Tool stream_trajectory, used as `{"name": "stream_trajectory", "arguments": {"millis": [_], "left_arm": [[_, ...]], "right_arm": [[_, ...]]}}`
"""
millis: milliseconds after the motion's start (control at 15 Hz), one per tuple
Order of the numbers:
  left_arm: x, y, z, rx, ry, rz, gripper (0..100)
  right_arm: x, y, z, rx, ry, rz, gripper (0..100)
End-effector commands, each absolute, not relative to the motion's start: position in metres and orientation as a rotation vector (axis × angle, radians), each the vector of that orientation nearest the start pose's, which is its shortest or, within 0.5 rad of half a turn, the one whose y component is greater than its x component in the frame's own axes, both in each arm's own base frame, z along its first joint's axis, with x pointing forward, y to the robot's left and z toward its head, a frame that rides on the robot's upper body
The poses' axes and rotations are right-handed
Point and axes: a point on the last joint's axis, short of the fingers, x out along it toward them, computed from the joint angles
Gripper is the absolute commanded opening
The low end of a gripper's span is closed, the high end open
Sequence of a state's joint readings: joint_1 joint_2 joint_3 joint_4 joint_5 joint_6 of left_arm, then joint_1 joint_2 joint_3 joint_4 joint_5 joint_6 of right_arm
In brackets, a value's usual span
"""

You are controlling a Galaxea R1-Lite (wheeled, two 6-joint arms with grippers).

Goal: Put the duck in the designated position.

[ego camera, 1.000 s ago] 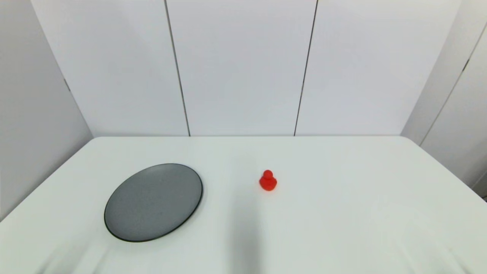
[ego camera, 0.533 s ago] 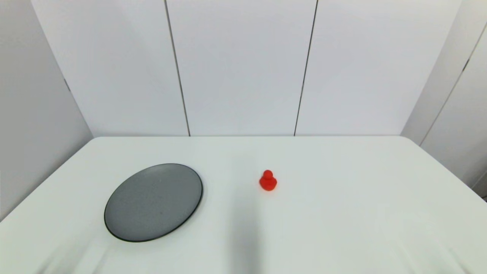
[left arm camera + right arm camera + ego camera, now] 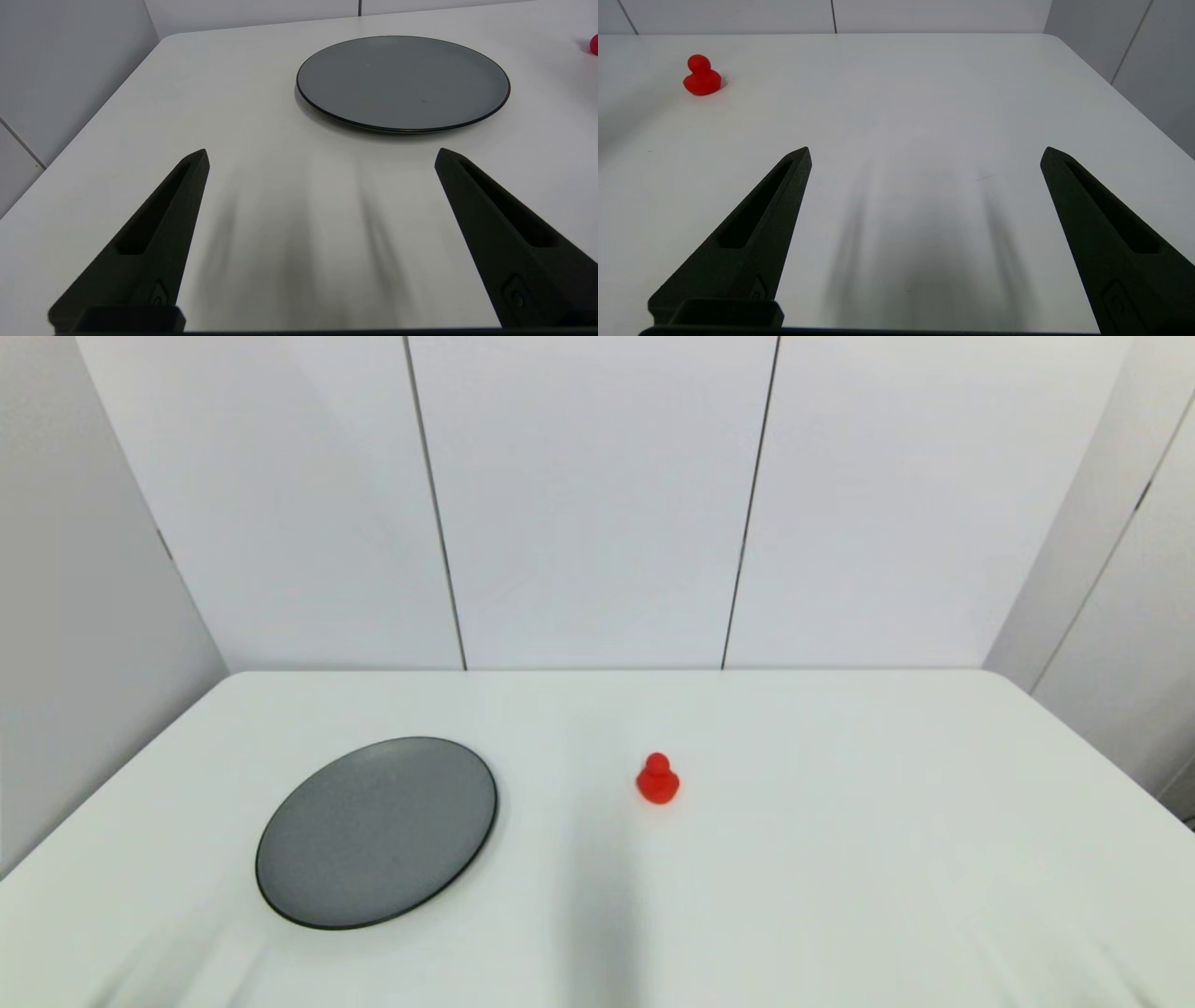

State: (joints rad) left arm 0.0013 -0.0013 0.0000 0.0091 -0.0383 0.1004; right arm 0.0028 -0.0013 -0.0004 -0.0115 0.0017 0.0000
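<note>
Well apart: duck [image 3: 702, 77], right jaws.

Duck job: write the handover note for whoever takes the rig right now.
Left gripper: open, empty, parked low over the table's near left, facing the grey plate.
Right gripper: open, empty, parked low over the near right.
Duck: upright on the white table, right of the plate, apart from it.
Done: nothing; duck untouched.
Left: grasp the duck, place it. No mark shows the target.

A round grey plate [image 3: 376, 832] lies flat on the white table [image 3: 840, 859], seemingly bare.
</note>
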Motion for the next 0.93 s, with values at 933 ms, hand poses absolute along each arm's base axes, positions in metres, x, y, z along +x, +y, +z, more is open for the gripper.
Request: {"name": "stream_trajectory", "arguments": {"millis": [933], "left_arm": [[-0.013,-0.001,0.116,0.057,0.076,-0.034,100]], "right_arm": [[-0.023,0.0,0.077,0.0,-0.012,0.005,100]]}}
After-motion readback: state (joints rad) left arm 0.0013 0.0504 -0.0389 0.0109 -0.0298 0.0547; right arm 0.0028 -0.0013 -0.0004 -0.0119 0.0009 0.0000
